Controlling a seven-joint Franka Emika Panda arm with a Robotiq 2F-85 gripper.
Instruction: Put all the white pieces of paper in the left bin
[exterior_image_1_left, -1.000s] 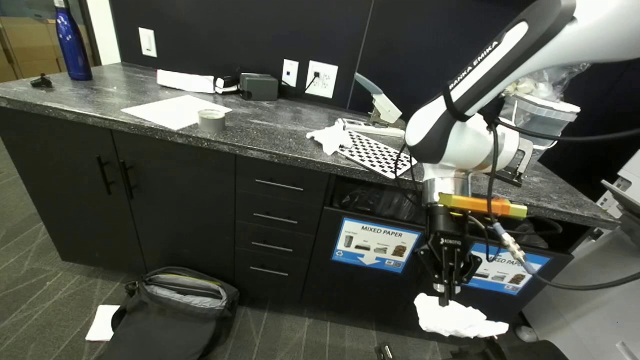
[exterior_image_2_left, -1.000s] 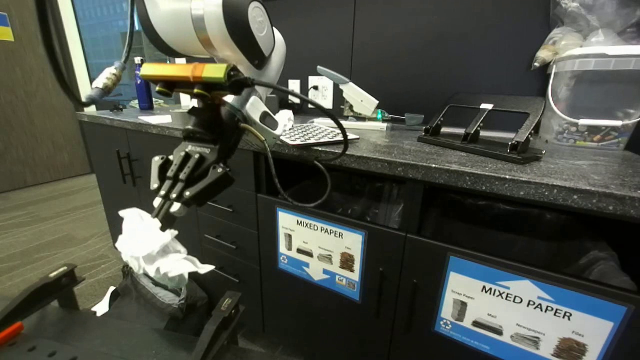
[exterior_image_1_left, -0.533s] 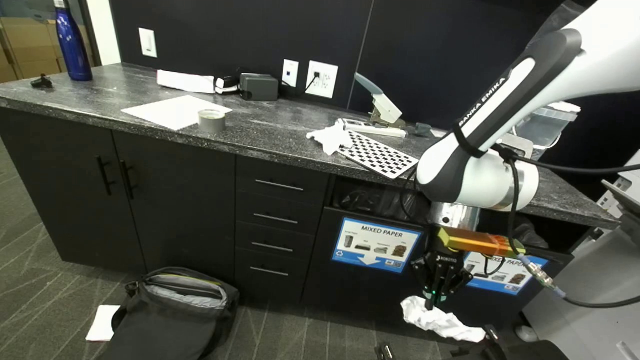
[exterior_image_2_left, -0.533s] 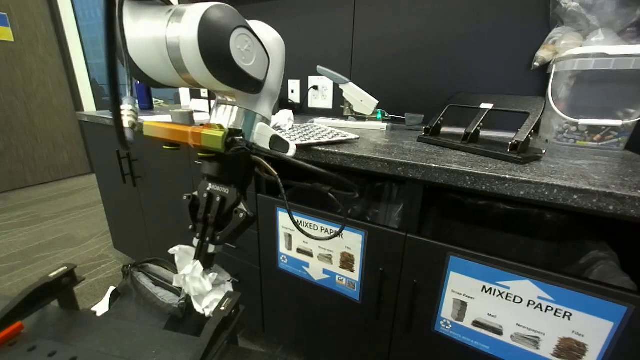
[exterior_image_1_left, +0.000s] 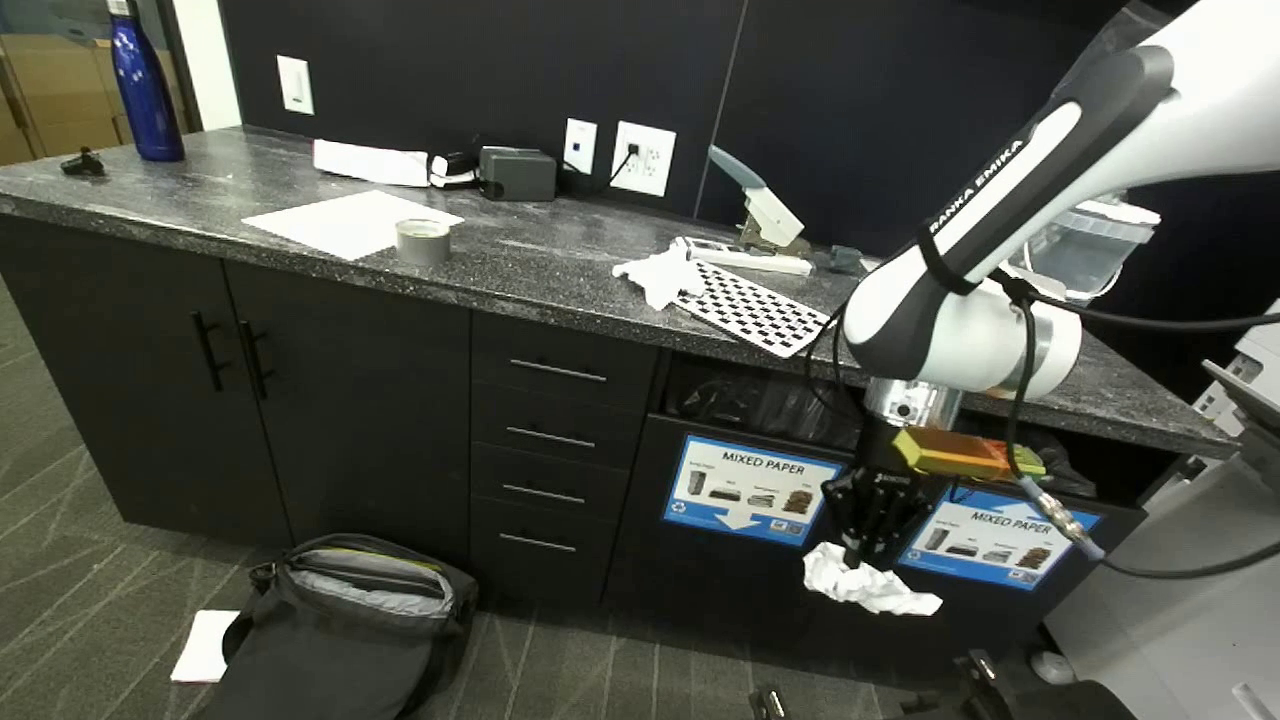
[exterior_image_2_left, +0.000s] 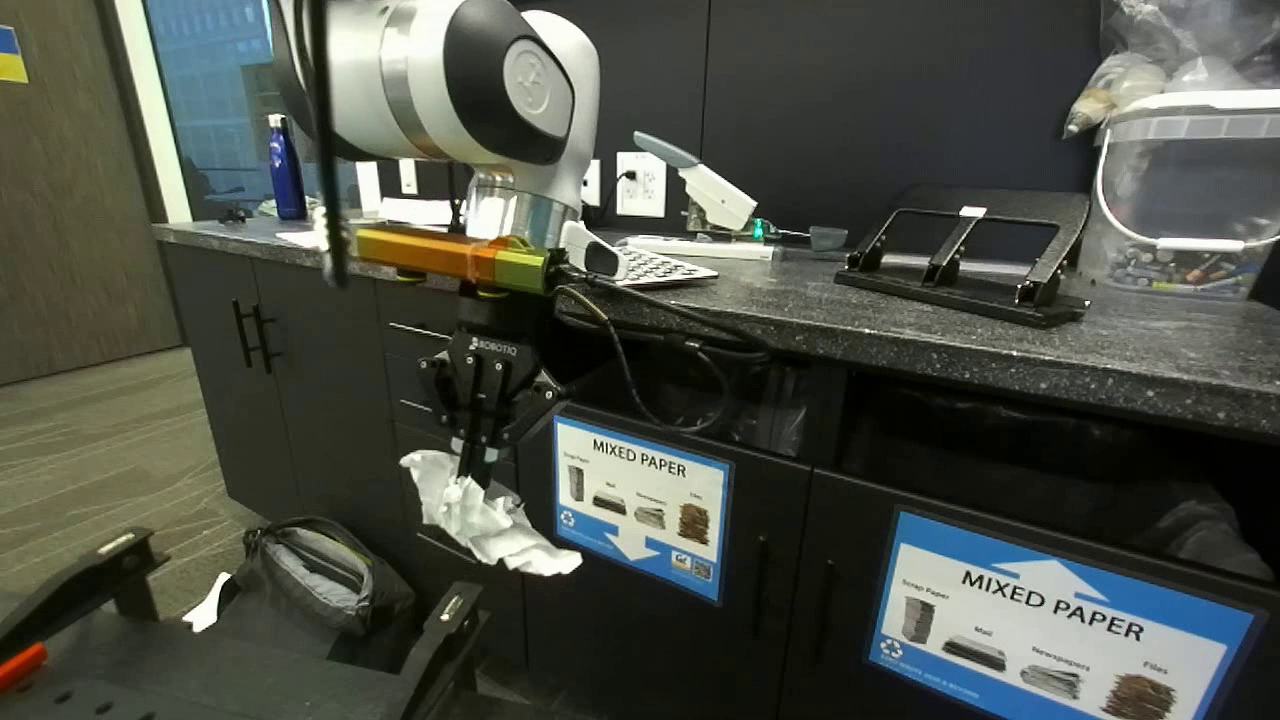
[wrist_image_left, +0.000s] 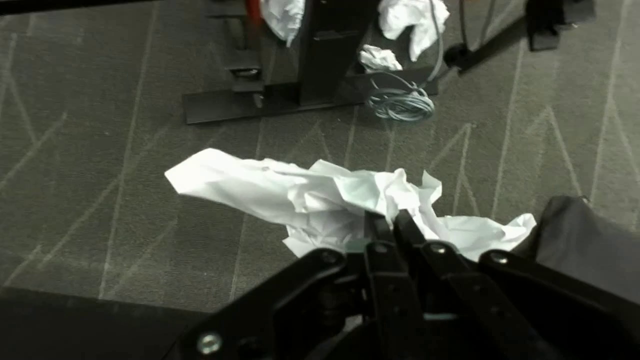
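A crumpled white piece of paper hangs aslant, clamped in the gripper, roughly in front of the left bin and below its opening. Its loose end could snag on the bin's front edge and, if the pinch is slight, drop to the floor; too steep a lift might knock the arm against the overhanging surface.

Along the dark speckled counter: a blue water bottle, a white sheet, a roll of grey tape at its edge, a crumpled white paper touching the corner of a checkered mat, a heavy-duty stapler behind, a black laptop stand, a clear bucket. Down on the carpet: an open dark bag beside a rectangular sheet, a coil of cable near a crumpled scrap.
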